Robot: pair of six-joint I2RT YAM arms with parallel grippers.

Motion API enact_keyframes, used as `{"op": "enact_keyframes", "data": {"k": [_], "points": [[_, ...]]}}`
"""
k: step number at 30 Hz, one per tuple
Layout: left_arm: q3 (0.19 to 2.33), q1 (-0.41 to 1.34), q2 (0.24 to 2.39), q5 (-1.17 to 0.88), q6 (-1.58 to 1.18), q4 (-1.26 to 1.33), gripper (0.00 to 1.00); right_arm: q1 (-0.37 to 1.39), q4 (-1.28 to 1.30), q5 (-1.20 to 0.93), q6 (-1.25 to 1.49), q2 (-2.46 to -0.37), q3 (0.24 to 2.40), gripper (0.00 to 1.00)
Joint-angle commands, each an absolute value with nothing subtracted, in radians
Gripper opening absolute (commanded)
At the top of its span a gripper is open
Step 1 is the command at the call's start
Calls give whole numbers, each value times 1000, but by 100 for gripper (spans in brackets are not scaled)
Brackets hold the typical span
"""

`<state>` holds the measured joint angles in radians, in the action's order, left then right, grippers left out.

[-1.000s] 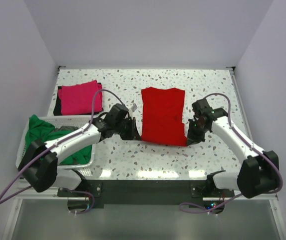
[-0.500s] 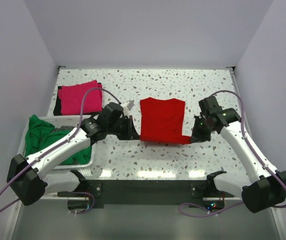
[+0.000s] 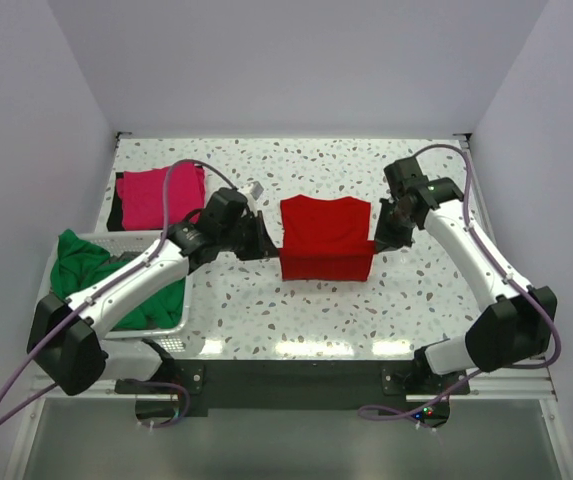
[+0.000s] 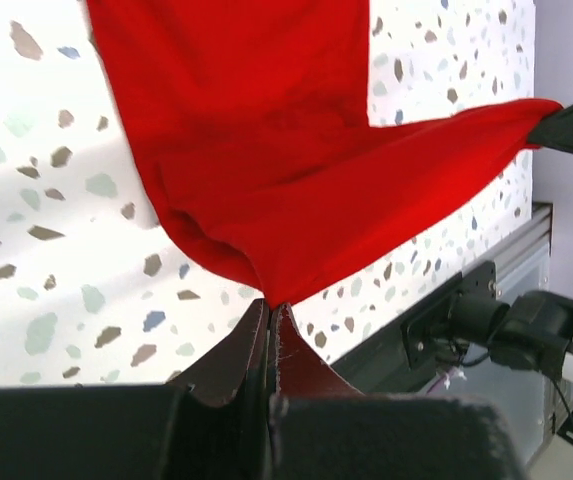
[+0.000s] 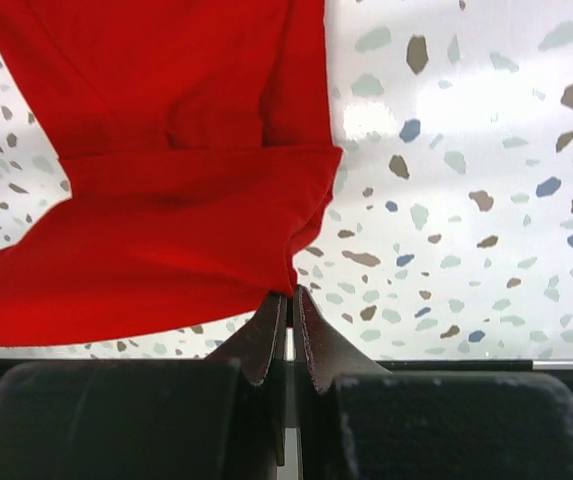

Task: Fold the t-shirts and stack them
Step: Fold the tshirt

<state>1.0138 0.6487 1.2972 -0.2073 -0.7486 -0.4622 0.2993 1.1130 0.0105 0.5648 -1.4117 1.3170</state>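
Red t-shirt (image 3: 324, 232), smooth, near edge lifted

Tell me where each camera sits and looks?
Top: above, behind the arms, facing down at the table; both arms show.
Left wrist: on the left arm, looking past the left gripper, shut on the red t-shirt.
Right wrist: on the right arm, past the right gripper, pinching it too.
All three share that t-shirt.

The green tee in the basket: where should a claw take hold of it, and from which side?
Judging by its pose, pinch the raised bunch at the far-left corner of the green t-shirt, coming straight down from above: it lies crumpled inside the basket, whose walls block a sideways approach.
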Motion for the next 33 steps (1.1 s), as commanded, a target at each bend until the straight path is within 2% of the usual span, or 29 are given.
{"op": "enact_keyframes", "data": {"k": [1, 8, 33], "points": [[1061, 588, 1318, -199, -720, -413, 0, 268, 1095, 106, 522, -1446, 1400, 0], [1124, 538, 1414, -265, -678, -384, 0, 241, 1085, 118, 500, -1546, 1508, 0], [1425, 394, 1828, -308, -607, -318, 0, 156, 1091, 127, 436, -1977, 1896, 0]]}}
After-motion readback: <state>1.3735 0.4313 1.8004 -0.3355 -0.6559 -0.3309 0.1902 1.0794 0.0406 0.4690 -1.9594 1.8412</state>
